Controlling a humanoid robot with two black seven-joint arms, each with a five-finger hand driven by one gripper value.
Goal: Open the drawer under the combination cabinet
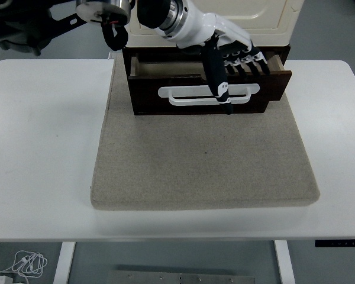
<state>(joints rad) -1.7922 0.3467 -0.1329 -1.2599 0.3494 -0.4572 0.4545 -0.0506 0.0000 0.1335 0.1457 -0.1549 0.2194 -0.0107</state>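
Drawer [201,83] stands ajar; left robot hand [231,56] above it.

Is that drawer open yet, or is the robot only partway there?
Open. The drawer under the cream cabinet is slid out a little, so its inside shows along the top. The left hand hangs over its front edge, above the white handle, not gripping it. The pull looks finished.
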